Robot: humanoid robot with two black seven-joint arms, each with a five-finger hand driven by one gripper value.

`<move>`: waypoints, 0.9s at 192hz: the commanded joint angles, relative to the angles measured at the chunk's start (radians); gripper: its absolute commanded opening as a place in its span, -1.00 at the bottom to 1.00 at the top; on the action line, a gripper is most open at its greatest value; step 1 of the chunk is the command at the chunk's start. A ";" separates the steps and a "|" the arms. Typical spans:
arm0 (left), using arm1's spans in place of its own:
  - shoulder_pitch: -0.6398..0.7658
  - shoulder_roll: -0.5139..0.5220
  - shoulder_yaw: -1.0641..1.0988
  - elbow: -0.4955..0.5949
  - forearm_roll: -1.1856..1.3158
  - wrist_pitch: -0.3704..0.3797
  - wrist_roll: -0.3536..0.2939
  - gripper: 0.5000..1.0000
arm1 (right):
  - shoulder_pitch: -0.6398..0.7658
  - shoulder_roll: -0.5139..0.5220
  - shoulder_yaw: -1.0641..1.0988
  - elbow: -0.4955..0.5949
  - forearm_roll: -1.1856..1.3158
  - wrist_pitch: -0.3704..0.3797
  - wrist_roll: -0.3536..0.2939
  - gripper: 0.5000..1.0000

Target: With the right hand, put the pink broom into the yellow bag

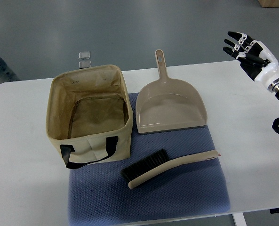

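The white tabletop [21, 141] carries a blue quilted mat [177, 197]. Well left of the raised right hand [250, 54], whose fingers are spread and empty, stands the open beige fabric bag [90, 115]. Between them lies a tan plastic dustpan [172, 103]. Below-left, the beige black-bristled broom [170, 167] rests on the mat.

I've only got the one camera here, the top view, so there's no second angle to cross-check against. It sits on the robot's own side and looks down steeply, facing away across the white table [26, 141] toward the grey floor [130, 23] past the far edge. It's fairly close: the tabletop fills most of my picture, and its near and side edges get cut off.
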 commanded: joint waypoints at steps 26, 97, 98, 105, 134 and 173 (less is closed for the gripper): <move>0.000 0.000 0.000 0.000 0.000 0.000 0.000 1.00 | 0.003 -0.002 0.000 0.000 0.000 0.007 -0.002 0.71; 0.000 0.000 0.000 0.000 0.000 0.000 0.000 1.00 | 0.003 -0.039 0.000 0.000 0.000 0.010 0.000 0.71; 0.000 0.000 0.000 0.000 0.000 0.000 0.000 1.00 | 0.003 -0.039 0.000 0.000 0.000 0.010 0.000 0.71; 0.000 0.000 0.000 0.000 0.000 0.000 0.000 1.00 | 0.000 -0.039 0.006 0.001 -0.002 0.010 -0.002 0.71; 0.000 0.000 0.000 0.000 0.000 0.000 0.000 1.00 | -0.002 -0.037 0.043 0.001 -0.046 0.027 -0.003 0.71; 0.000 0.000 0.000 0.000 0.000 0.000 0.000 1.00 | 0.000 -0.040 0.032 0.001 -0.057 0.030 -0.003 0.71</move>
